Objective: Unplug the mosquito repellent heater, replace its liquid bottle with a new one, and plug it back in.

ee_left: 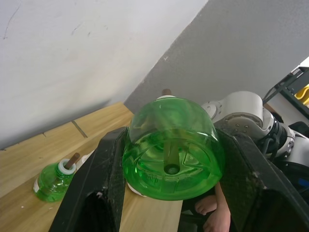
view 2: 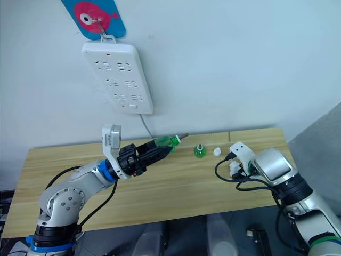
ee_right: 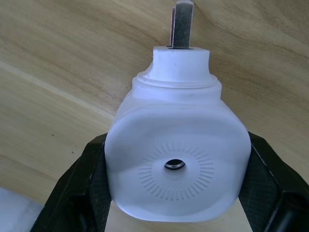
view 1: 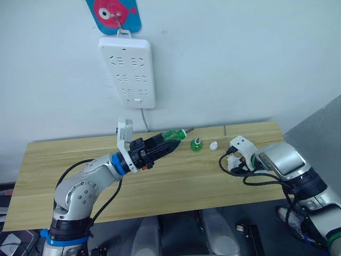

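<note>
Meanwhile the left claw (view 1: 171, 140) grips a green bottle (ee_left: 171, 147), the right claw (ee_right: 176, 193) clamping the mosquito repellent heater (ee_right: 176, 159).

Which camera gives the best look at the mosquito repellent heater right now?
The right wrist view: the mosquito repellent heater sits close up between the right gripper's fingers, vent hole and prongs plain. In the eye views it is a small white shape at that gripper, mostly hidden.

The white rounded mosquito repellent heater (ee_right: 176, 157), vent hole showing and metal prongs (ee_right: 182, 24) pointing away, sits clamped in the right gripper (ee_right: 176, 193) above the tabletop (view 1: 176, 181), while a green liquid bottle (ee_left: 171, 147) lies sideways in the left gripper (view 1: 176, 143) and a second green bottle (view 1: 196, 144) stands near a small white cap (view 1: 213, 145).
</note>
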Action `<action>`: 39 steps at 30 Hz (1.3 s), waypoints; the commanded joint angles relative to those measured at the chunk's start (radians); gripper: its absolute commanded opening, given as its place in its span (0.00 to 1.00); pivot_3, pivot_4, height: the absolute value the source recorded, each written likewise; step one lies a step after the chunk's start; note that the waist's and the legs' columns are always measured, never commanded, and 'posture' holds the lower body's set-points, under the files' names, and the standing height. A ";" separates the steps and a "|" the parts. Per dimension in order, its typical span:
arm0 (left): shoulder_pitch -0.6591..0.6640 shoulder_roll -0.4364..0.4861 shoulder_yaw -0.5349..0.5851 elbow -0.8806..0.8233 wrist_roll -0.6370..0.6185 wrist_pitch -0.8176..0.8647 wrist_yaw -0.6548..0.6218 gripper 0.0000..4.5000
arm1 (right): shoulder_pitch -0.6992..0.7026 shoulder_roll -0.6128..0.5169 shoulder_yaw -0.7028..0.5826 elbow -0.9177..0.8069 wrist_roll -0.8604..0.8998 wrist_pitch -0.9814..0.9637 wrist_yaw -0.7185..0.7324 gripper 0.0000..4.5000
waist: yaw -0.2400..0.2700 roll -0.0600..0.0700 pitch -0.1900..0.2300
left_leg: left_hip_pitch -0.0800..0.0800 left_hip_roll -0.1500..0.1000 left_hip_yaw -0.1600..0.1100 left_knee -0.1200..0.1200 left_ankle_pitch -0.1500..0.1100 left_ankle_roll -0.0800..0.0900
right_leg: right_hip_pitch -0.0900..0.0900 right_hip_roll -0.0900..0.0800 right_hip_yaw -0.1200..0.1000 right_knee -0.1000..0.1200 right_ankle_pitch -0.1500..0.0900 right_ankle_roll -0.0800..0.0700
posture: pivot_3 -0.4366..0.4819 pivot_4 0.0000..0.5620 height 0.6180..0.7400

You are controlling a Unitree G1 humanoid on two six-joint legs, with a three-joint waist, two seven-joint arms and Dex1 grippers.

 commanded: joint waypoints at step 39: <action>-0.365 0.218 -0.040 0.121 -0.089 0.228 -0.390 0.51 | -0.076 0.073 -0.866 -0.172 1.204 0.260 -0.069 0.67 | -0.002 0.001 -0.014 | -0.002 0.000 -0.001 0.001 0.004 -0.007 | -0.002 -0.001 -0.004 0.001 0.001 -0.002 | 0.29 0.35 1.00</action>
